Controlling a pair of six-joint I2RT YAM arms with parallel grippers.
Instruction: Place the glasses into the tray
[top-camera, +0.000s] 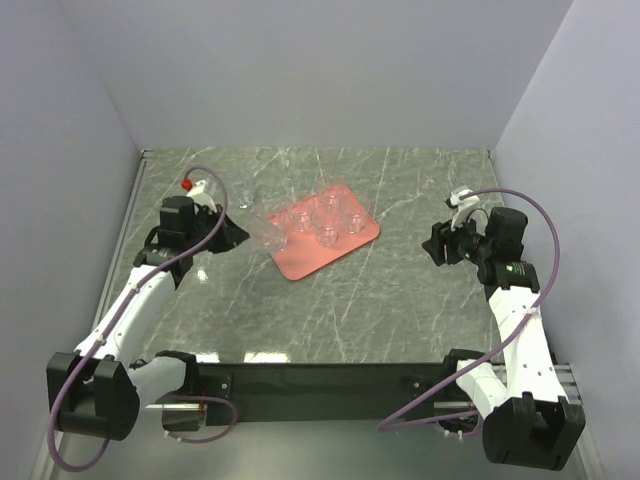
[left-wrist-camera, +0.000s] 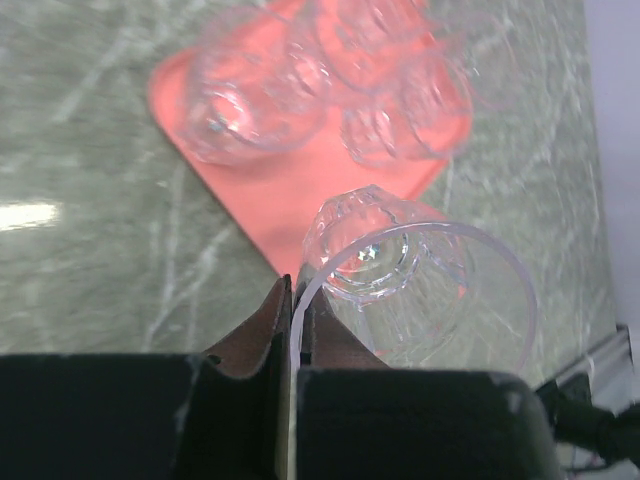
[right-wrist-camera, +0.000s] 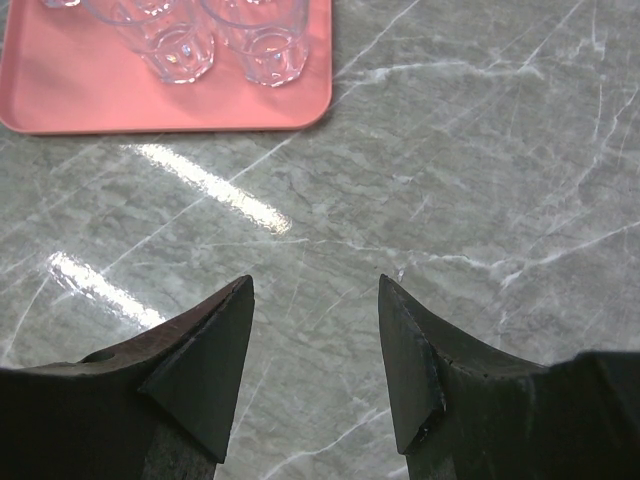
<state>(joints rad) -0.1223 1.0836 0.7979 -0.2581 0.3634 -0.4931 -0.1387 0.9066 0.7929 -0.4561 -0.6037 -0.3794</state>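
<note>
The salmon-pink tray (top-camera: 300, 262) lies mid-table with several clear glasses (top-camera: 327, 236) standing on it. My left gripper (top-camera: 243, 233) is shut on the rim of one clear glass (top-camera: 268, 232), held tilted at the tray's left edge. In the left wrist view the fingers (left-wrist-camera: 268, 320) pinch the rim of this glass (left-wrist-camera: 420, 290) above the tray's corner (left-wrist-camera: 265, 205). One more glass (top-camera: 246, 197) stands on the table behind the left gripper. My right gripper (top-camera: 436, 246) is open and empty, right of the tray; its wrist view (right-wrist-camera: 315, 290) shows the tray (right-wrist-camera: 80, 100) and two glasses (right-wrist-camera: 175, 45) ahead.
The marble table (top-camera: 400, 300) is enclosed by grey walls on the left, back and right. A black bar (top-camera: 320, 378) runs along the near edge between the arm bases.
</note>
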